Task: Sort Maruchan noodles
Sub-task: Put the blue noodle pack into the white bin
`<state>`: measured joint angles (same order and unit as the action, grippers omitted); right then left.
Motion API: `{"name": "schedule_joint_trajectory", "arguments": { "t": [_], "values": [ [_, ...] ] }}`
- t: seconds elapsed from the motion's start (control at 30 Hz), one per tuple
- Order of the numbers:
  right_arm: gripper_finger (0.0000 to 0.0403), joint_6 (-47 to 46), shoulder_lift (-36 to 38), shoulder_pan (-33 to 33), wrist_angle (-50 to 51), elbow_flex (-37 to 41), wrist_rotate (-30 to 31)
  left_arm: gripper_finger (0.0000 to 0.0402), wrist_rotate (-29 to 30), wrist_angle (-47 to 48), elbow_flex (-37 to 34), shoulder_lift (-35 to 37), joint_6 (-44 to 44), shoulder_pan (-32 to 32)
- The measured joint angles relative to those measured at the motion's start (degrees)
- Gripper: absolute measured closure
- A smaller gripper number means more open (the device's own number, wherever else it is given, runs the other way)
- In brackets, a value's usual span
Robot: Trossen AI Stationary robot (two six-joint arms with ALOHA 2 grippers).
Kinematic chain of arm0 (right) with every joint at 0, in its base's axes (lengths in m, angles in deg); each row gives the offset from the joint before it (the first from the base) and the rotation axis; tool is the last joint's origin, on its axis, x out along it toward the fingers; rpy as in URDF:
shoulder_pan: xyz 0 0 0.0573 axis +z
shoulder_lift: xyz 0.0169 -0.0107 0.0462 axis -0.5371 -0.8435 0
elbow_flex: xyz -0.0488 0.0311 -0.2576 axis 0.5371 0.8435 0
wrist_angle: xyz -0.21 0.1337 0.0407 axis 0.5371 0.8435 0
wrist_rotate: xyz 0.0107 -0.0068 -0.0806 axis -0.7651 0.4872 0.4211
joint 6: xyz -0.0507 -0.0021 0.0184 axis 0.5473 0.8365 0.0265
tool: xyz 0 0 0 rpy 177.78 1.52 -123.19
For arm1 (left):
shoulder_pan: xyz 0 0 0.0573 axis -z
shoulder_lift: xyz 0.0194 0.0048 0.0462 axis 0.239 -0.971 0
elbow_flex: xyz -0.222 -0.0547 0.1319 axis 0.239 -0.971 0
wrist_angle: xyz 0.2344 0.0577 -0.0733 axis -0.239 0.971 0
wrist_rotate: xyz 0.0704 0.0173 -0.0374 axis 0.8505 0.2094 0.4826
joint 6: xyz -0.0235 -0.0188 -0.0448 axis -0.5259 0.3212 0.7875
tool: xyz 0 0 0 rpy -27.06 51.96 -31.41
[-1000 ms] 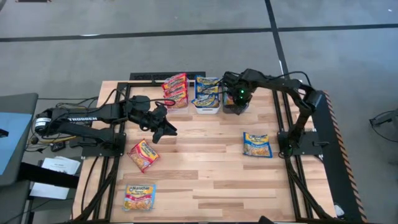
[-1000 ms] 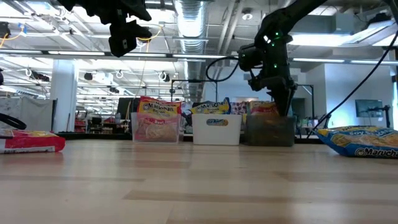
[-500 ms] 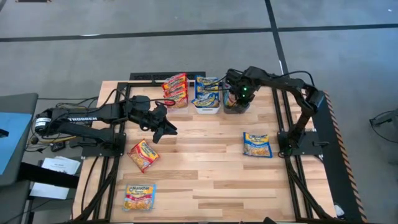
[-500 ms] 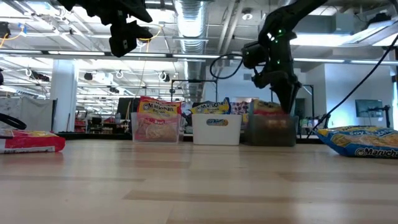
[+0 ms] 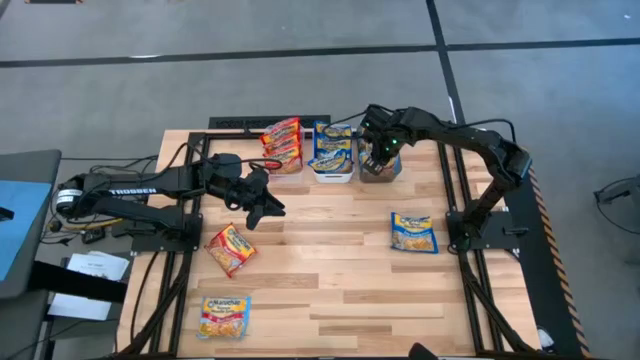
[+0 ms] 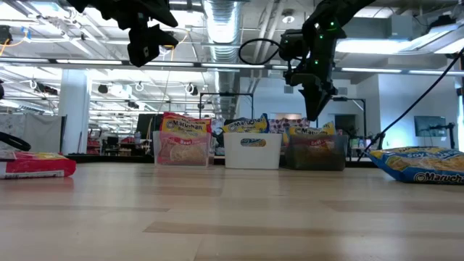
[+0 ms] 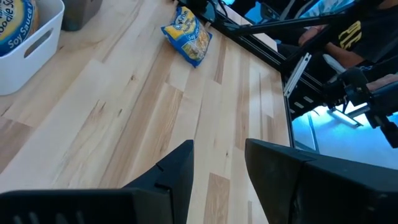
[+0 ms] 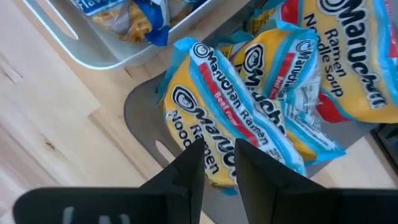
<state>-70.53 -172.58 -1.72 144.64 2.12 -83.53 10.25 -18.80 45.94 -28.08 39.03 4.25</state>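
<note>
Maruchan noodle packets stand sorted in three bins at the table's far edge: red ones in the clear bin (image 5: pixel 283 145), blue ones in the white bin (image 5: pixel 333 152), yellow ones (image 8: pixel 249 106) in the dark grey bin (image 6: pixel 314 152). My right gripper (image 8: pixel 217 149) hangs open just above the grey bin, pointing down, with nothing between its fingers. My left gripper (image 5: pixel 268 208) hovers open over the table's left middle, holding nothing. Loose packets lie flat on the table: a blue one (image 5: pixel 413 233), a red one (image 5: pixel 231 248) and a pink-yellow one (image 5: pixel 223 315).
The white bin (image 8: pixel 93 37) stands right beside the grey bin. Bare wood lies between the two arms in the table's middle. Black frame rails run along the table's left, right and far edges. A person's sleeve (image 7: pixel 339 37) shows beyond the table's edge.
My right gripper has risen out of the dark grey bin and tipped to point more steeply down. It now hangs above the bin's rim. The yellow packets have stayed in the bin.
</note>
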Motion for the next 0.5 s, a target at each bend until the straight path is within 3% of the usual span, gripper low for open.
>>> {"name": "schedule_joint_trajectory", "arguments": {
  "t": [0.23, 0.5],
  "values": [
    [0.0291, -1.07, 0.84, 1.88, 3.19, -1.78, -10.21, 0.0271, -1.69, 0.17, -0.05, 2.11, 1.27, -0.02],
    [0.0291, -1.29, 0.91, 8.43, 9.31, -6.33, -9.42, 0.0271, -1.55, 3.24, -0.05, 8.55, 2.90, -1.54]
  ]
}}
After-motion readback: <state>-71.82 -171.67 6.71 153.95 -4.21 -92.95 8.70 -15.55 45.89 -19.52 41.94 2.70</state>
